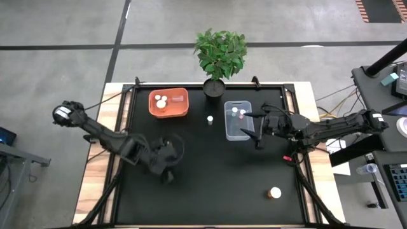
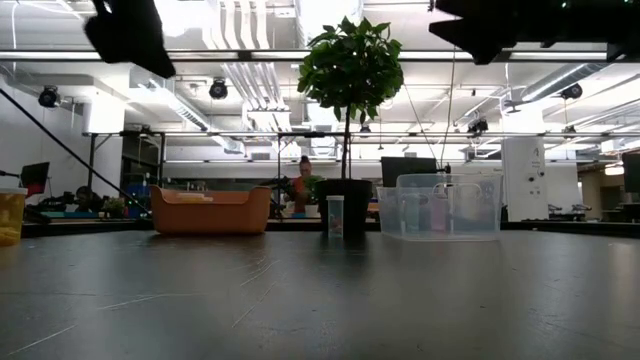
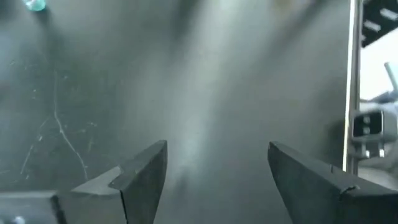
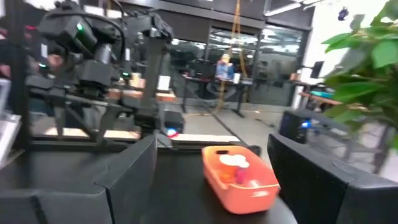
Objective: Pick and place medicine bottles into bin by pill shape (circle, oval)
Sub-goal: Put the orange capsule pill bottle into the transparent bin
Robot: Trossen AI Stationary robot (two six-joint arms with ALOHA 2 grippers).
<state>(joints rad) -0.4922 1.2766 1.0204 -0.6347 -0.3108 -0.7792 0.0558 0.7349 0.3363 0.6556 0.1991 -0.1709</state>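
The high view looks straight down on the whole desk (image 1: pixel 210 184) from well above. The low view sits at desk height, facing level across to the orange bin (image 2: pixel 211 211), plant (image 2: pixel 349 70) and clear bin (image 2: pixel 449 207), which the high view also shows. The left wrist view faces close down at the desk; the right wrist view looks toward the orange bin.

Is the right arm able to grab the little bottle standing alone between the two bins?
Probably yes. The right gripper hangs open beside the clear bin, and the lone bottle stands in the open just beyond it. The arm may have to lift over or go around the bin.
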